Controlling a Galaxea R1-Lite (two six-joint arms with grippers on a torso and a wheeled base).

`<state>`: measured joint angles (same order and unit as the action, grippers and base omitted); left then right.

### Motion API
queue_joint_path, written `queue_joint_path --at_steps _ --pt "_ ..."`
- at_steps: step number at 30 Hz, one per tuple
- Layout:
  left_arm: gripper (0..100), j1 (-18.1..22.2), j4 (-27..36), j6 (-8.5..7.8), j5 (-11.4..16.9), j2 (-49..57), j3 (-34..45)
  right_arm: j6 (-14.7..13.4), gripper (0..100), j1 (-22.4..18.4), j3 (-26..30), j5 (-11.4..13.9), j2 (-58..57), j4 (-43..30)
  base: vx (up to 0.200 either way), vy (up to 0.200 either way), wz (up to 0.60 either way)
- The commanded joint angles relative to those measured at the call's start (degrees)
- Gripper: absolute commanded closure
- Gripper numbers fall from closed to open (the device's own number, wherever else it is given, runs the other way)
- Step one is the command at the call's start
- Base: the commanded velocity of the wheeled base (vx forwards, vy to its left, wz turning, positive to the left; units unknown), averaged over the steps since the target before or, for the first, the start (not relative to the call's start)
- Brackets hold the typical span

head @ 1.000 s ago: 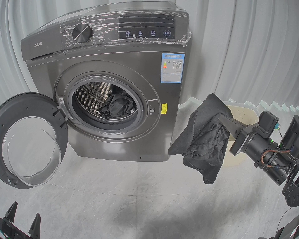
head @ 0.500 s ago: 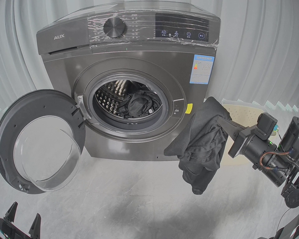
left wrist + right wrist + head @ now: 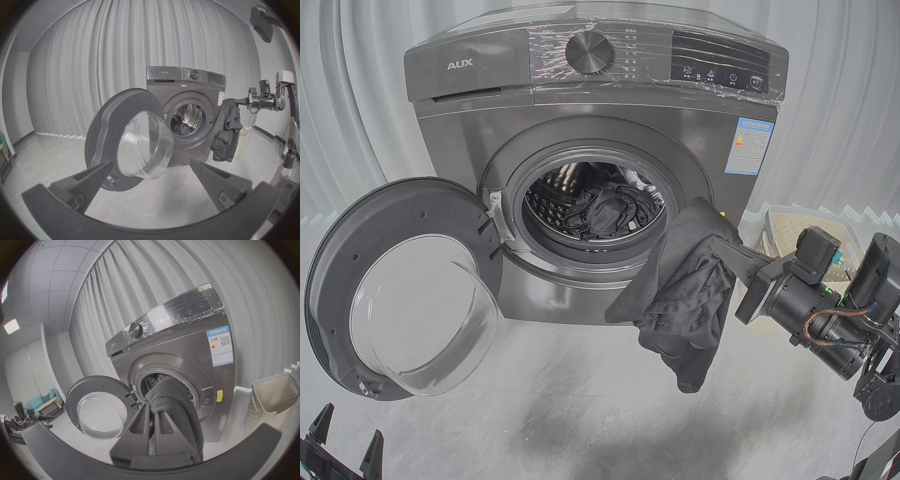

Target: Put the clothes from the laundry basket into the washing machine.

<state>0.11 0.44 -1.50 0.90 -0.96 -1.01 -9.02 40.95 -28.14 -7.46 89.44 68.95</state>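
Note:
The grey washing machine (image 3: 594,125) stands with its round door (image 3: 406,287) swung open to the left. Dark clothes (image 3: 612,212) lie in the drum. My right gripper (image 3: 720,245) is shut on a dark grey garment (image 3: 681,294), which hangs in the air just right of the drum opening, in front of the machine's lower right. The right wrist view shows the fingers (image 3: 156,427) closed on that garment (image 3: 175,402), with the drum opening behind it. The beige laundry basket (image 3: 800,231) stands on the floor right of the machine. My left gripper (image 3: 150,175) is open and empty, low at the left, facing the door (image 3: 131,137).
Grey tiled floor (image 3: 550,387) lies open before the machine. White curtains (image 3: 844,125) hang behind and beside it. The open door juts out over the floor on the left side. The basket (image 3: 275,396) sits against the curtain.
The head camera has turned, shifting the machine rightward in view. My right gripper with the garment has come nearer the drum opening, away from the basket. The left gripper looks unchanged.

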Motion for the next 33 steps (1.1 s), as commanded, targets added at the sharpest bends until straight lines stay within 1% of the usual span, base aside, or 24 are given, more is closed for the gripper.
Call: queue_joint_path --at_steps 1,2,4,5,9,14,16,17,18,19,21,24,26,30,31,32,33 --pt "0 0.07 0.0 -0.43 0.06 0.96 0.84 -0.21 100 0.71 0.1 -0.1 0.29 0.13 0.0 0.0 0.0" --pt "0 -0.02 0.0 -0.35 0.15 0.96 0.84 -0.21 100 0.71 0.36 -0.1 0.12 0.31 0.0 0.0 0.0" --pt "0 -0.02 0.0 0.71 -0.02 0.96 0.84 -0.38 100 0.62 1.07 -0.01 0.03 0.66 0.0 0.0 0.0" --pt "0 -0.11 0.0 0.88 -0.02 0.96 0.84 -0.38 100 0.62 1.24 -0.01 0.03 0.66 0.0 0.0 0.0" --pt "0 -0.11 0.0 0.97 -0.11 0.96 0.84 -0.47 100 0.62 1.42 0.08 0.47 0.57 0.0 0.0 0.0" --pt "0 -0.02 0.0 1.06 -0.37 0.96 0.84 -0.3 100 0.54 0.54 0.78 1.88 0.75 0.0 0.0 0.0" --pt "0 -0.02 0.0 0.01 0.24 0.96 0.92 -0.3 100 0.62 0.01 0.96 2.32 0.84 0.0 0.0 0.0" --pt "0 -0.02 -0.18 -1.31 1.03 0.96 0.84 -0.3 100 0.8 -0.34 1.04 2.67 0.75 0.0 0.0 0.0" --pt "0 -0.02 -0.18 -1.66 1.21 0.96 0.84 -0.38 100 0.8 -0.43 0.96 2.75 0.84 0.0 0.0 0.0" --pt "0 -0.02 -0.26 -2.46 2.35 0.96 0.92 -0.38 100 1.24 -0.87 0.96 3.11 0.84 0.0 0.0 0.0" --pt "0 -0.02 -0.44 -2.46 2.79 0.96 0.92 -0.47 100 1.85 -2.19 0.96 3.28 0.84 0.0 0.0 0.0" --pt "0 -0.11 -0.61 -2.02 2.97 0.96 0.92 -0.56 100 2.21 -3.86 0.96 4.51 0.84 0.0 0.0 0.0" --pt "0 -0.11 -0.7 -1.84 2.97 0.96 0.92 -0.56 100 3.35 -4.3 0.96 5.04 0.84 0.0 0.0 0.0" --pt "0 -0.02 -0.61 -1.84 2.88 0.96 0.92 -0.56 100 4.14 -5.35 1.04 6.71 1.1 0.0 0.0 0.0" --pt "0 -0.02 -1.23 -1.31 2.79 0.96 0.84 -0.56 100 4.14 -5.7 1.04 7.33 1.63 0.0 0.0 0.0" --pt "0 -0.02 -1.23 -1.31 2.79 0.96 0.84 -0.56 100 4.14 -5.7 1.04 7.33 1.63 0.0 0.0 0.0" --pt "0 0.07 -3.69 0.8 2.88 0.96 -2.86 -0.56 100 4.14 -6.23 1.04 8.56 3.21 0.0 0.0 0.0"
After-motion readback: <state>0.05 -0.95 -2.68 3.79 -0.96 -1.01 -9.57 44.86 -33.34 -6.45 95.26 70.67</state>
